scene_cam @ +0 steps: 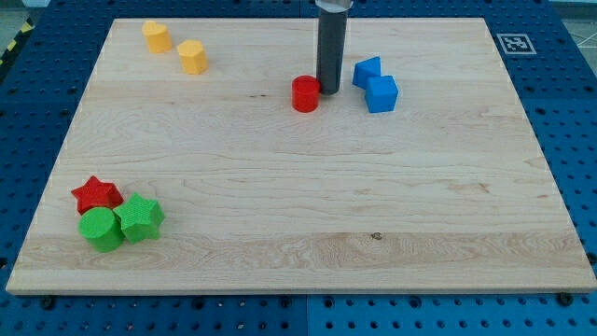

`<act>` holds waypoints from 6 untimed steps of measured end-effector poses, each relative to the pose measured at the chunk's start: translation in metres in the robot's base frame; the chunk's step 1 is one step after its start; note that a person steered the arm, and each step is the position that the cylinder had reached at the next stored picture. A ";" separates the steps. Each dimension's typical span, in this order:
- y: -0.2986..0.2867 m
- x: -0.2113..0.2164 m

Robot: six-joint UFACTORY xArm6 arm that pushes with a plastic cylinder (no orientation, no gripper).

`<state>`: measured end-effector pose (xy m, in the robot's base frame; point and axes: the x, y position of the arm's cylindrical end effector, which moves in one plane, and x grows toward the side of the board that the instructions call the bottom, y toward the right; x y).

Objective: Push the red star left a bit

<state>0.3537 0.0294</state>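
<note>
The red star [96,194] lies near the board's lower left corner. It touches a green cylinder [101,229] below it and a green star [141,217] to its lower right. My tip [328,90] is far away at the view's top middle, right next to a red cylinder [305,94] on its right side. The rod comes down from the view's top edge.
Two blue blocks [375,86] sit just right of my tip. Two yellow blocks [157,36] [192,56] lie at the top left. The wooden board [298,187] rests on a blue perforated table. The red star is close to the board's left edge.
</note>
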 end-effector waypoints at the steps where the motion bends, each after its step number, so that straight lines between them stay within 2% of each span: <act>1: -0.008 0.020; 2: 0.025 0.031; 3: 0.021 0.031; 4: 0.008 0.034; 6: -0.060 0.034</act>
